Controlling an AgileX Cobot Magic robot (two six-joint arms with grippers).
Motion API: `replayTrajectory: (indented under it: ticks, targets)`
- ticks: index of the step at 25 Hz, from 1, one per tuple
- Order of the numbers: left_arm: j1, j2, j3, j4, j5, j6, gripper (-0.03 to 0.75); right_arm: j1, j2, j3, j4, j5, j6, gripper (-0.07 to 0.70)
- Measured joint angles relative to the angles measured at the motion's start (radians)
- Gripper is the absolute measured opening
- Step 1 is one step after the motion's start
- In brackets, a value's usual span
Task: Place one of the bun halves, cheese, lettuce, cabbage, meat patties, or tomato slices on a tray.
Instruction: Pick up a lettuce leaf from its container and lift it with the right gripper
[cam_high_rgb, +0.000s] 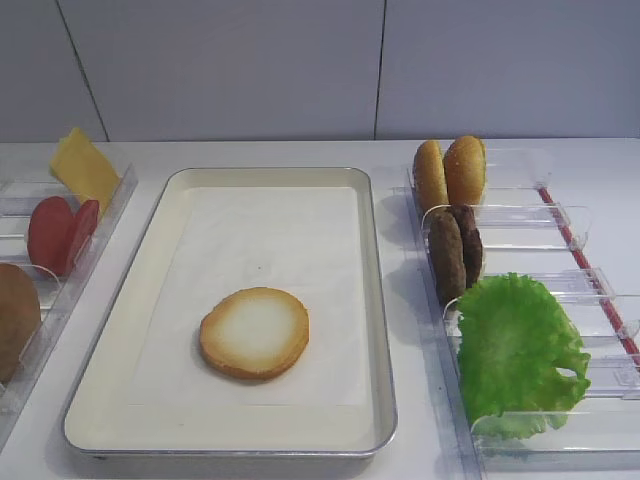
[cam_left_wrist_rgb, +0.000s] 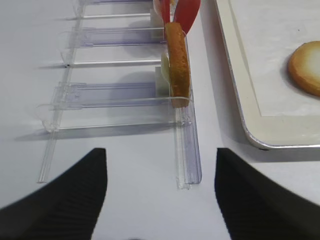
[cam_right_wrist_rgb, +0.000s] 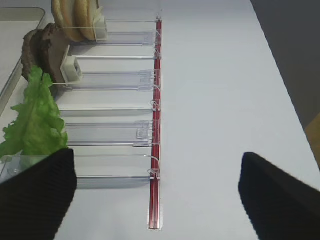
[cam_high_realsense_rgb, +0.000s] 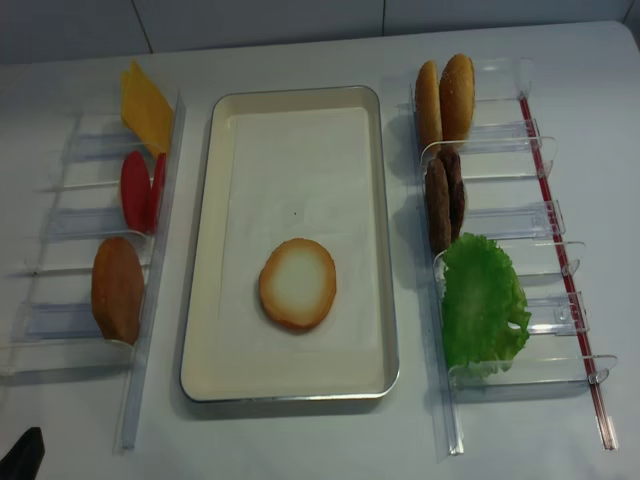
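The cream tray (cam_high_rgb: 130, 330) lies in the middle with one bun half (cam_high_rgb: 254, 332) on its paper, pale cut face up. In the right rack stand two more bun halves (cam_high_rgb: 450, 172), the meat patties (cam_high_rgb: 455, 250) and the lettuce (cam_high_rgb: 518, 350). The left rack holds the cheese (cam_high_rgb: 83, 167), the tomato slices (cam_high_rgb: 60, 232) and another bun half (cam_high_rgb: 15, 315). No cabbage is in view. My left gripper (cam_left_wrist_rgb: 160, 192) is open over bare table, short of the left rack's near end. Open as well, my right gripper (cam_right_wrist_rgb: 157, 192) hovers at the near end of the right rack, holding nothing.
Clear plastic racks (cam_left_wrist_rgb: 120, 92) flank the tray on both sides. A red strip (cam_right_wrist_rgb: 156, 125) runs along the right rack's outer edge. White table lies to the right of that strip, and a wall stands behind.
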Motion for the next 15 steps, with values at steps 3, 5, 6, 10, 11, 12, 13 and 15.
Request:
replayTrajectory:
  ticks: [3, 5, 6, 10, 11, 12, 13, 15]
  targets:
    - [0.000, 0.000, 0.000, 0.000, 0.000, 0.000, 0.432, 0.000, 0.000, 0.000, 0.000, 0.000, 0.000, 0.661]
    - [0.000, 0.000, 0.000, 0.000, 0.000, 0.000, 0.433, 0.000, 0.000, 0.000, 0.000, 0.000, 0.000, 0.661]
    - [0.000, 0.000, 0.000, 0.000, 0.000, 0.000, 0.432, 0.000, 0.000, 0.000, 0.000, 0.000, 0.000, 0.661]
    - [0.000, 0.000, 0.000, 0.000, 0.000, 0.000, 0.433, 0.000, 0.000, 0.000, 0.000, 0.000, 0.000, 0.661]
    - [0.000, 0.000, 0.000, 0.000, 0.000, 0.000, 0.432, 0.000, 0.000, 0.000, 0.000, 0.000, 0.000, 0.661]
    - [0.000, 0.000, 0.000, 0.000, 0.000, 0.000, 0.432, 0.000, 0.000, 0.000, 0.000, 0.000, 0.000, 0.661]
    - [0.000, 0.000, 0.000, 0.000, 0.000, 0.000, 0.432, 0.000, 0.000, 0.000, 0.000, 0.000, 0.000, 0.661]
    - [0.000, 0.000, 0.000, 0.000, 0.000, 0.000, 0.433, 0.000, 0.000, 0.000, 0.000, 0.000, 0.000, 0.661]
